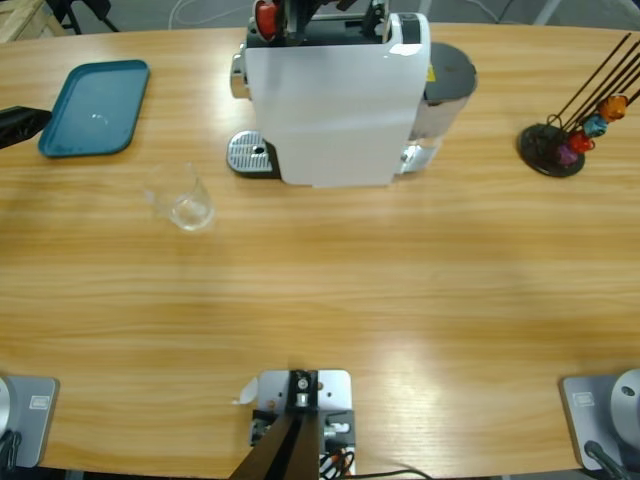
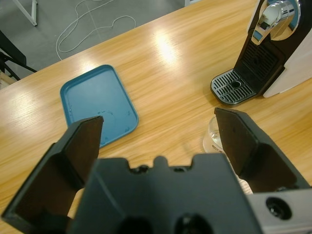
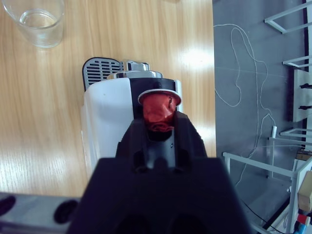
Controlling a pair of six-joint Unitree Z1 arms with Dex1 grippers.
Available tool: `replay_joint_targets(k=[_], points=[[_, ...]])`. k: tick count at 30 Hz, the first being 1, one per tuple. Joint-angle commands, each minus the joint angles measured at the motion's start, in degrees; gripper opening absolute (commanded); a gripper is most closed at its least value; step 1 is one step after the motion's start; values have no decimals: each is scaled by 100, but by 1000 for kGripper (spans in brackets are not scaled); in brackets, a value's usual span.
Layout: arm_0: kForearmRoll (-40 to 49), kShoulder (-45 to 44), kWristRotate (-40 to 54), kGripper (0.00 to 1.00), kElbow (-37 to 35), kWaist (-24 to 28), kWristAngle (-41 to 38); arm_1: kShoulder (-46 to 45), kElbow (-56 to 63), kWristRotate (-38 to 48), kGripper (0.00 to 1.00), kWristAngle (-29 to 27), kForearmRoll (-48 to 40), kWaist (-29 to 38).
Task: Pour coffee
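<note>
**Two grippers, one holding a red capsule, and an empty-looking glass beside the coffee machine**

Seen from above, a long wooden table [image 1: 330, 300] carries a white and black coffee machine [image 1: 335, 100] at its far middle. A small clear glass [image 1: 185, 205] stands in front of and to the left of the machine's metal drip grate [image 1: 250, 153], near it but not on it. A teal tray [image 1: 95, 107] lies well apart to the left. A black capsule stand [image 1: 560, 140] with coloured capsules sits at the far right.

The left gripper [image 2: 158, 134] hovers with its jaws wide apart, the glass just beyond one jaw. The right gripper [image 3: 158, 129] is clamped on a crumpled red capsule [image 3: 158, 113], directly above the top of the machine.

No coffee is visible; the glass holds at most a thin film at its bottom, too faint to tell.

Judged from these views, the glass is light, rigid, smooth and breakable. A hold across the side wall around mid-height, with gentle pressure, looks safest; squeezing the thin rim risks slipping or cracking. The foil capsule is light and dents easily.
</note>
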Motion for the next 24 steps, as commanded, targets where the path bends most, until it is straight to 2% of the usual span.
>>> replay_joint_targets(k=[1,9,11,17,18,19,24], points=[[-81,110,65,996,244,-40,-27,311,182,-83,126,-27,37,-54],[-81,101,65,996,244,-40,-27,372,200,-34,132,-39,46,-54],[-81,101,65,996,244,-40,-27,388,200,-15,249,-45,67,-54],[-81,101,56,996,244,-40,-27,444,171,43,255,-36,132,-54],[-81,101,56,996,244,-40,-27,451,164,56,272,-31,149,-54],[-81,100,54,996,244,-40,-27,453,161,66,353,-27,162,-54],[-81,101,47,996,244,-40,-35,374,124,92,365,-104,181,-54]])
